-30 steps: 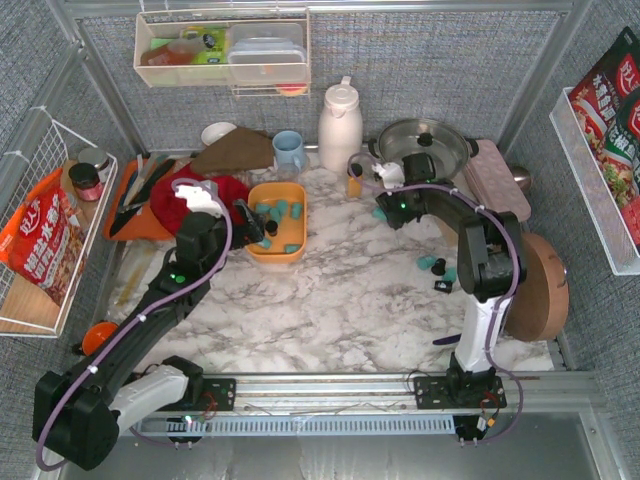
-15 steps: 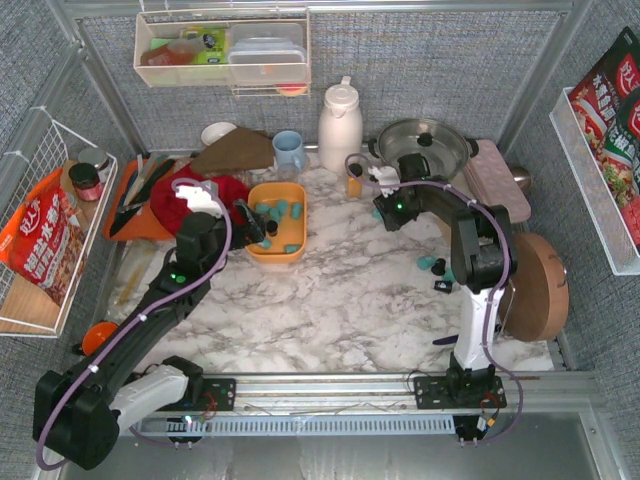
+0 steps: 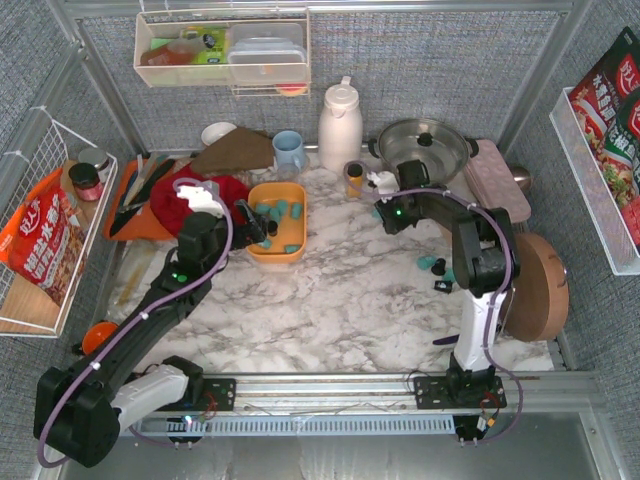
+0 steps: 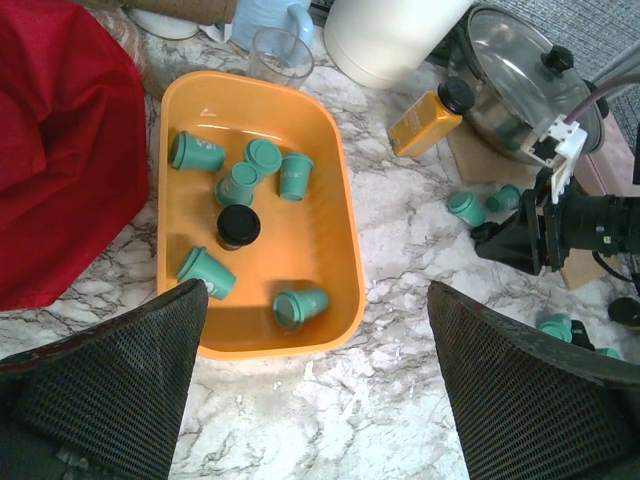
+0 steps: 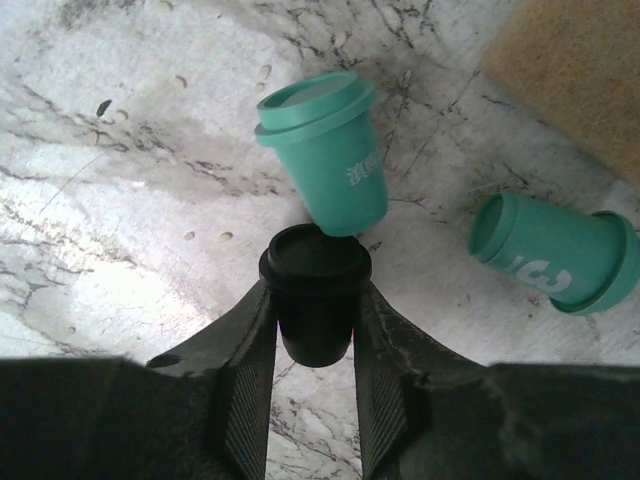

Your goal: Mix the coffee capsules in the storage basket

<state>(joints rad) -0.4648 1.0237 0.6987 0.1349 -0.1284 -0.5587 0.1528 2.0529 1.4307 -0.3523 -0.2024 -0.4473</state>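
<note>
Moved: right gripper [image 5: 315, 300] has shifted beside the pot [image 3: 425, 140] and narrowed; its hose shows across the amber bottle [image 4: 428, 118]. Left arm unchanged.
Left gripper: spread wide [image 4: 316, 300], empty, hovering over the basket's near rim.
Storage basket: on the counter [image 3: 350, 290], left of centre [image 4: 300, 245]; six teal capsules [image 4: 295, 175] and one black capsule [image 4: 238, 226] lie scattered inside.
Right gripper: pinching a black capsule [image 5: 316, 258] that looks to be sitting on the counter.
Loose capsules: one teal [image 5: 325, 150] touching the pinched one, another [image 5: 555, 250] on its side nearby; more [image 3: 432, 263] by the right arm.
Progress: roughly halfway; several capsules remain outside the basket.
Room: open marble between the arms; bottle, pot and a tan mat [image 5: 570, 70] crowd the pickup spot.
</note>
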